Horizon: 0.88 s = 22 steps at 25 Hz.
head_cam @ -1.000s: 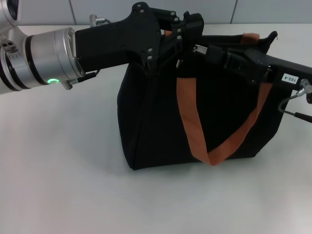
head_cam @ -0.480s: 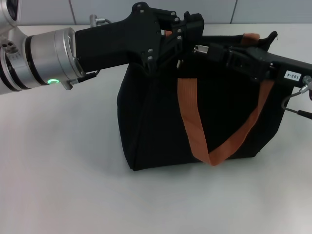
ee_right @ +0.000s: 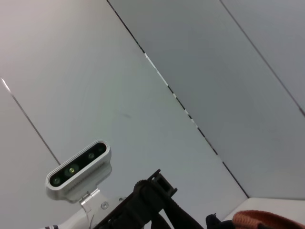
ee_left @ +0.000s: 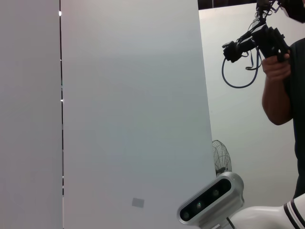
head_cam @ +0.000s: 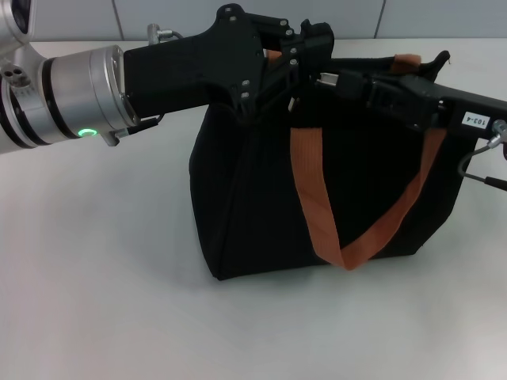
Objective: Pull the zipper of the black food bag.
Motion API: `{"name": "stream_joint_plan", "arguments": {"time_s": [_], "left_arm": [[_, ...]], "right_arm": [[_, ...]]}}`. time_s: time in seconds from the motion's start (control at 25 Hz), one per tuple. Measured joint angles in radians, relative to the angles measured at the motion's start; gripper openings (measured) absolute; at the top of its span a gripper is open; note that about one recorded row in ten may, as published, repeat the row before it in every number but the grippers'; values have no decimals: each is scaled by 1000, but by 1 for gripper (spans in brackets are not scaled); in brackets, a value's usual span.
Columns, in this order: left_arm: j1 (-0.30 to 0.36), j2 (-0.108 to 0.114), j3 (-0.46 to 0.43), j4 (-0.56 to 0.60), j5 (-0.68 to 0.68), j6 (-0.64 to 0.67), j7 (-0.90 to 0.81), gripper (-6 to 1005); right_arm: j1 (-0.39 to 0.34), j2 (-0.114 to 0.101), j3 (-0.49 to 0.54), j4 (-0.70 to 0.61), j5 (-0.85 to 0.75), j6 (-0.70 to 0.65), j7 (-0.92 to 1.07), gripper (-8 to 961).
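**Both arms up at the top of the bag**

White tabletop (head_cam: 103,301) with a grey panelled wall behind, that's the head view. Sitting on it is the big boxy black fabric food bag (head_cam: 261,206) with orange-brown webbing handles (head_cam: 317,198) looping down its front. The left gripper (head_cam: 305,49) comes in from the left and sits at the bag's top edge. The right gripper (head_cam: 329,79) comes in from the right along the same edge, its tip showing a small silver metal piece just beside the left one. Can't tell whether that's the zipper pull, and I can't tell for either gripper if the fingers are apart or closed.

Left wrist view: just wall panels, a person (ee_left: 286,90) and the right wrist camera (ee_left: 212,200).

Right wrist view: wall, camera, a sliver of orange strap.
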Motion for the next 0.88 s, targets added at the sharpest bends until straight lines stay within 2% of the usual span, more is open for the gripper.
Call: {"name": "stream_joint_plan", "arguments": {"time_s": [0.32,0.64,0.76,0.88], "left_arm": [[1,0,0,0,0,-2,0,86],[7,0,0,0,0,0,1,88],[11,0,0,0,0,2,1,89],[15,0,0,0,0,8,1,89]], "right_arm": [[2,0,-24,-18,-2,2,24,0],[-6,-3,-50,-92,-2,-1,96,0],[-7,-12,-84,-131,-2,-2,151,0],[-1,-31,-128,-167,-2,-10,221,0]]}}
